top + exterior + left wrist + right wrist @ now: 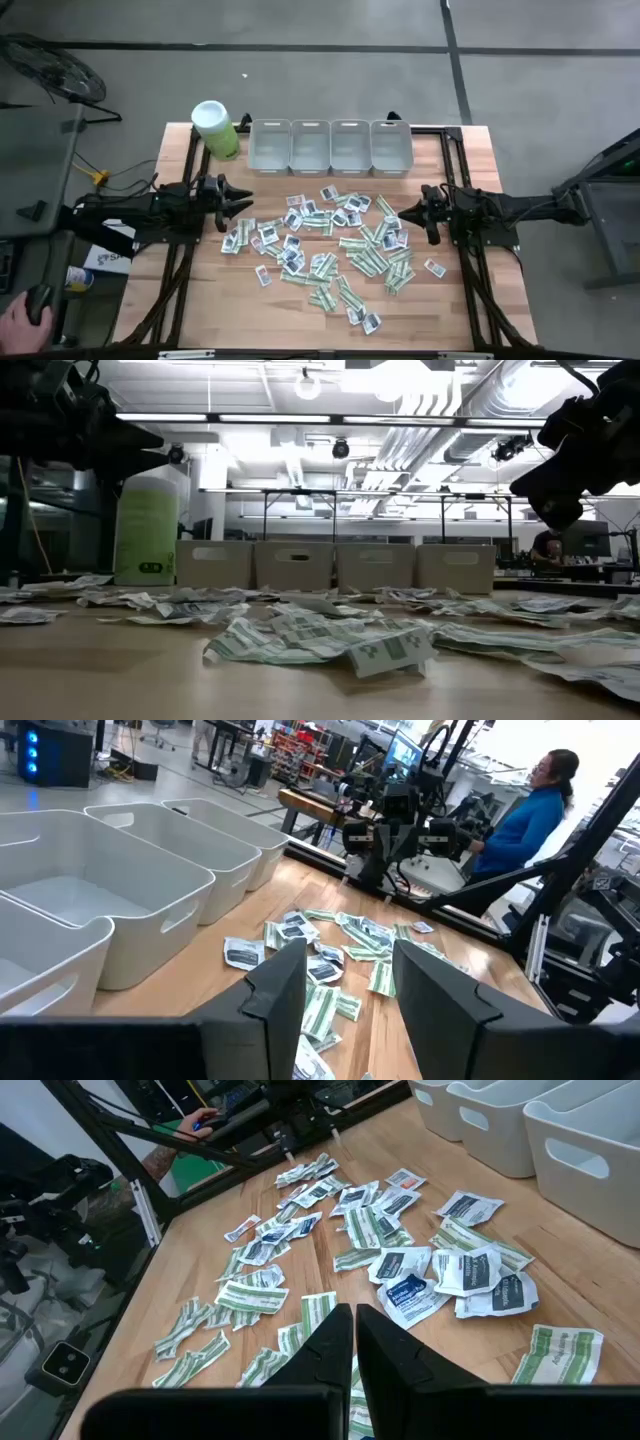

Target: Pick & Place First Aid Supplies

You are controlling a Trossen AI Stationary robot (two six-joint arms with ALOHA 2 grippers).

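Fingers of the left gripper (pixel 243 202) stand apart, empty; right gripper (pixel 408 214) fingers together, empty. Packets (pixel 322 245) lie scattered flat on the surface (pixel 480 290), between both. Judged light, thin, crinkly, slippery: pinch a raised edge.

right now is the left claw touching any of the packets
Apart. The low view shows the left claw hanging well above the table, level with the canister's top, with clear air between it and the packets below.
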